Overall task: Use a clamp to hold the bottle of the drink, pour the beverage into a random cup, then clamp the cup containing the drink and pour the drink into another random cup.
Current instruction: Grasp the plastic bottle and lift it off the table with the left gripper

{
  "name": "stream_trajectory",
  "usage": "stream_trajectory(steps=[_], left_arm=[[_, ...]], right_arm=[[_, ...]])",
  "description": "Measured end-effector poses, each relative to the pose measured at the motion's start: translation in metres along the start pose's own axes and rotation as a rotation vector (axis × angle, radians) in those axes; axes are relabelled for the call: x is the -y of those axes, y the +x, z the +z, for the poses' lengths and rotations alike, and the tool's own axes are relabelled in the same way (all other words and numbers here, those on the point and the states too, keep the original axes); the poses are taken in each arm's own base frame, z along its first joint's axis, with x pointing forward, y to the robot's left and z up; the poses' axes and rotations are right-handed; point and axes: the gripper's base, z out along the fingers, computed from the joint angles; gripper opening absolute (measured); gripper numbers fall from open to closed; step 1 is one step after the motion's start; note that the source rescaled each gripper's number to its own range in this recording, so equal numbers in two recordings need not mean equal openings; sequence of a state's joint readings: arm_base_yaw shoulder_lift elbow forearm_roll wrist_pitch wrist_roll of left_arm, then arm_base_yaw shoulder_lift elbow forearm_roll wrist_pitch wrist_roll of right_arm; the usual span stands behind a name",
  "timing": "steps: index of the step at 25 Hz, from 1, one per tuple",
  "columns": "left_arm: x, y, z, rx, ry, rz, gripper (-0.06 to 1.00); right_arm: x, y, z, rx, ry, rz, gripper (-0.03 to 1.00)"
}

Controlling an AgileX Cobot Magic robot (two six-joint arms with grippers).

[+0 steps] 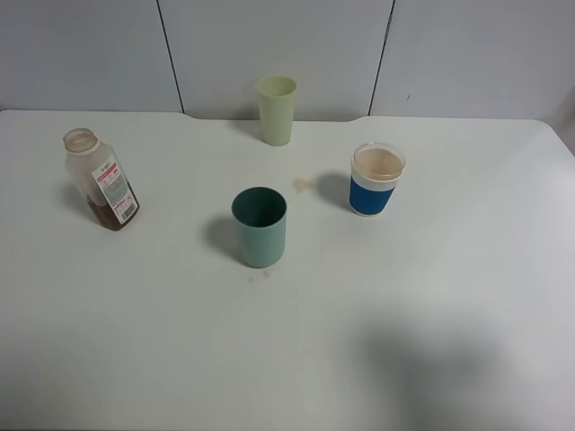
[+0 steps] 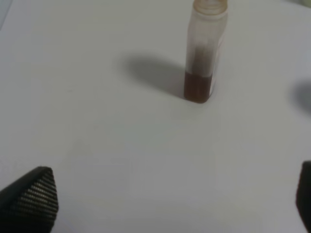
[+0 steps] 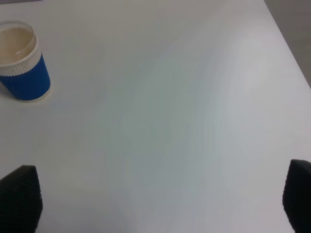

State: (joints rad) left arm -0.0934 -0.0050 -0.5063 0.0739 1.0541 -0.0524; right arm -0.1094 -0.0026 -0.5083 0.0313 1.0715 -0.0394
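A clear uncapped bottle (image 1: pixel 101 180) with a little brown drink at its bottom stands at the table's left; it also shows in the left wrist view (image 2: pixel 204 53). A teal cup (image 1: pixel 260 226) stands in the middle, a pale green cup (image 1: pixel 277 109) at the back, and a blue-and-white cup (image 1: pixel 376 180) right of centre, with a stained inside; it also shows in the right wrist view (image 3: pixel 22 60). My left gripper (image 2: pixel 165 204) is open and empty, some way from the bottle. My right gripper (image 3: pixel 160 204) is open and empty, apart from the blue cup. Neither gripper shows in the exterior view.
A small brownish spill mark (image 1: pixel 303 185) lies on the white table (image 1: pixel 431 314) between the teal and blue cups. Faint spots (image 1: pixel 259 275) lie just in front of the teal cup. A grey panelled wall (image 1: pixel 90 54) stands behind the table.
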Motion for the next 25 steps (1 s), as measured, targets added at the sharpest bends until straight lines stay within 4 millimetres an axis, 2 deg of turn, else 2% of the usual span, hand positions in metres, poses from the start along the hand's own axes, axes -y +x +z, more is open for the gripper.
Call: stream_trajectory(steps=[25], left_arm=[[0.0000, 0.0000, 0.0000, 0.000, 0.000, 0.000, 1.00]], right_arm=[[0.0000, 0.0000, 0.0000, 0.000, 0.000, 0.000, 0.99]])
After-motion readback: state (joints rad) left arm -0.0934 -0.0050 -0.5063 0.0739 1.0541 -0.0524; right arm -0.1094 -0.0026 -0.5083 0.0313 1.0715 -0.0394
